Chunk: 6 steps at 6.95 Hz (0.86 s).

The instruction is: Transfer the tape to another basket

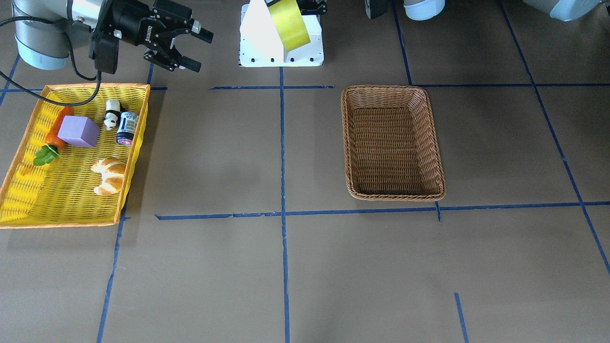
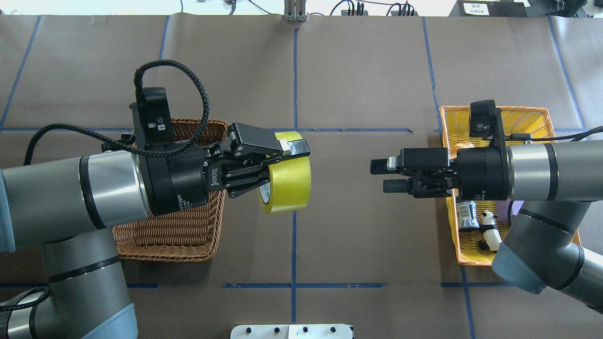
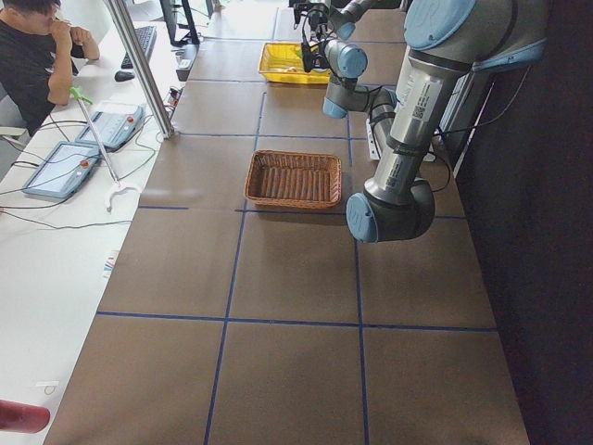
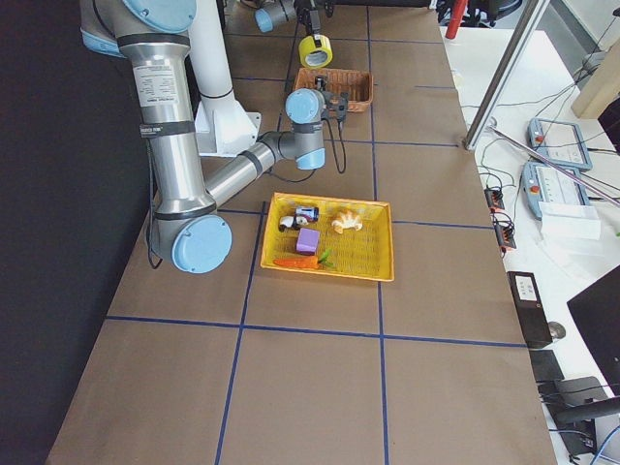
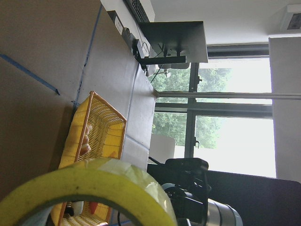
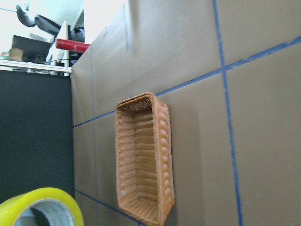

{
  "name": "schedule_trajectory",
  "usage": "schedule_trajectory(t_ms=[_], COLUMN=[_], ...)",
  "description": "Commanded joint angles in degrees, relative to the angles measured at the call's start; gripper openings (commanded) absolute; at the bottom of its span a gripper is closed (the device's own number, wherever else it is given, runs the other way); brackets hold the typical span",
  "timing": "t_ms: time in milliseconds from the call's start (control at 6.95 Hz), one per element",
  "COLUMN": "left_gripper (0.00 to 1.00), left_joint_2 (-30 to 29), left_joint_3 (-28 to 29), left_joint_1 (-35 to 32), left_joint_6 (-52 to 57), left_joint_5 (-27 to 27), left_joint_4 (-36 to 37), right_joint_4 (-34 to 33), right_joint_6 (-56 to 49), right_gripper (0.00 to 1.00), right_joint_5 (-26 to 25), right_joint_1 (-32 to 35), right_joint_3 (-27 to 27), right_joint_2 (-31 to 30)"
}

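The yellow-green tape roll (image 2: 288, 181) hangs in the air in my left gripper (image 2: 281, 161), which is shut on its wall. It is over the table's centre line, just right of the brown wicker basket (image 2: 181, 235). The tape also shows at the top of the front view (image 1: 288, 24), in the left wrist view (image 5: 89, 190) and in the right wrist view (image 6: 42, 205). The basket (image 1: 393, 143) holds nothing. My right gripper (image 2: 382, 176) is open and empty. It points at the tape from the side of the yellow tray (image 2: 527, 115), with a clear gap between them.
The yellow, orange-rimmed tray (image 1: 28, 190) holds a croissant (image 1: 109, 175), a purple block (image 1: 80, 131), a carrot (image 1: 56, 136), a small can (image 1: 127, 128) and a panda figure (image 1: 112, 113). The white robot base (image 1: 281, 43) stands at the table's robot side.
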Motion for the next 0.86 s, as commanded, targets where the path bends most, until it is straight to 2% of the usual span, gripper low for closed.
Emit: schedule_trajectory(t_ms=[0,144,288,719], left_gripper=[0.0,0.0,0.0,0.0], left_joint_2=[0.03,0.03,0.11,5.38], left_joint_3=[-0.14,-0.23,-0.06,0.47], left_joint_1=[-3.76,-6.3,-6.94,-9.4], left_joint_6=[8.53,13.53,17.85,33.93], left_joint_5=[-5.66,-9.7,-10.09,-9.66], left_joint_4=[15.23,23.06,28.88,41.89], right_joint_4=[-18.2,-26.54,-33.94,-60.04], right_joint_6=[-11.35,-17.41,-23.39,-55.42], right_gripper=[1.0,1.0,1.0,1.0], right_joint_5=[1.96,1.79,1.7,1.26], right_joint_1=[2.84,4.15,5.3,12.39], right_joint_3=[0.09,0.69,1.22,1.4], right_joint_2=[0.35,0.35,0.35,0.26])
